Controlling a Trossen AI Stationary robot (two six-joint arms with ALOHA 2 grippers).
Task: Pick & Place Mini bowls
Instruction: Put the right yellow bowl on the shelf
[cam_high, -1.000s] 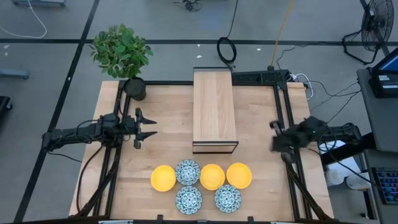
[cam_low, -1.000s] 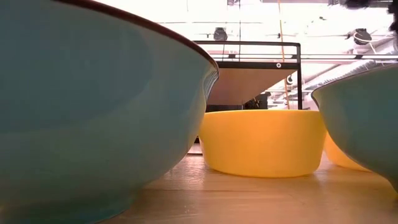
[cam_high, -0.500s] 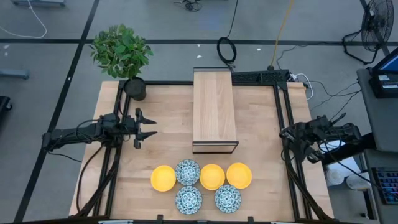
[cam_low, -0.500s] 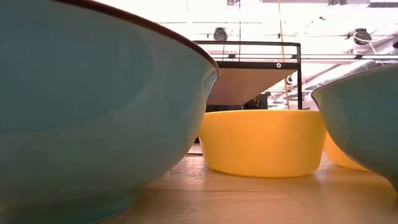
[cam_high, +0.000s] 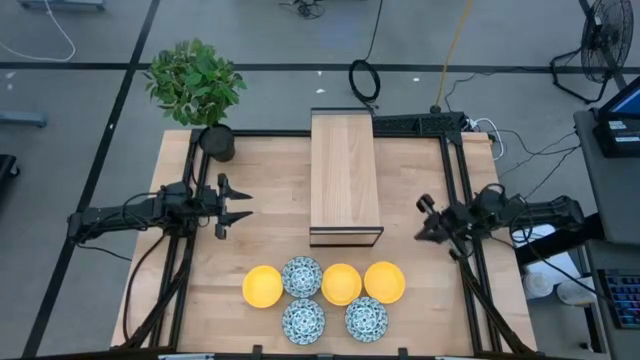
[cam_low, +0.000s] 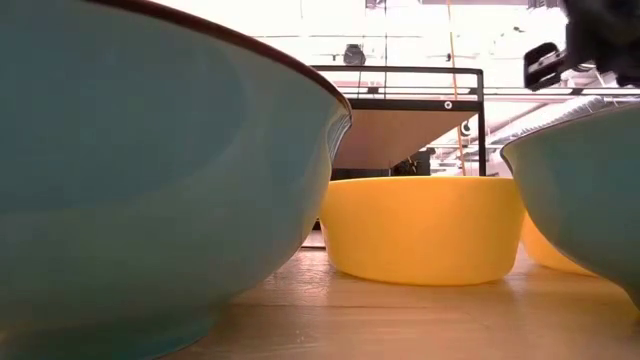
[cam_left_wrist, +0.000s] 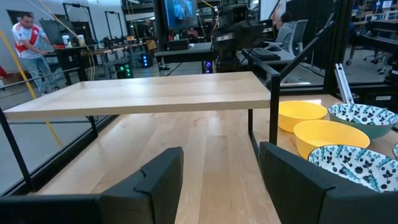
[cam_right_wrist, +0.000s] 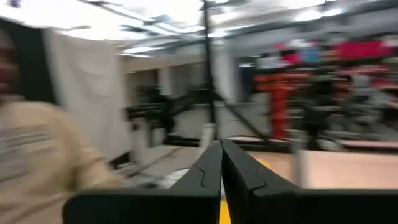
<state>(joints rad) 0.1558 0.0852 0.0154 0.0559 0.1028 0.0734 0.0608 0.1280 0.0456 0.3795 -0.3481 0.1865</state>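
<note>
Six mini bowls sit on their bases near the table's near edge. In the high view the row holds a yellow bowl (cam_high: 263, 286), a blue-patterned bowl (cam_high: 301, 276), and two more yellow bowls (cam_high: 341, 284) (cam_high: 384, 281). Two patterned bowls (cam_high: 303, 321) (cam_high: 366, 319) stand in front of them. The low view looks between two light-blue bowl walls (cam_low: 150, 180) (cam_low: 585, 190) at a yellow bowl (cam_low: 425, 228). My left gripper (cam_high: 240, 205) (cam_left_wrist: 221, 180) is open, left of the shelf, touching nothing. My right gripper (cam_high: 425, 220) (cam_right_wrist: 221, 165) is shut, in the air right of the shelf, also at the low view's top right (cam_low: 580, 40).
A wooden shelf on a black frame (cam_high: 343, 175) stands mid-table, running toward the far edge. A potted plant (cam_high: 217, 142) sits at the far left corner. Bare wood lies on both sides of the shelf. A person (cam_left_wrist: 28, 37) stands beyond the table; a beige sleeve (cam_right_wrist: 37, 149) shows close by.
My right gripper first drew back toward the table's right edge, then swung out toward the table's left, ending over the wood right of the shelf. It has come into the top right corner of the low view. The bowls have not moved.
</note>
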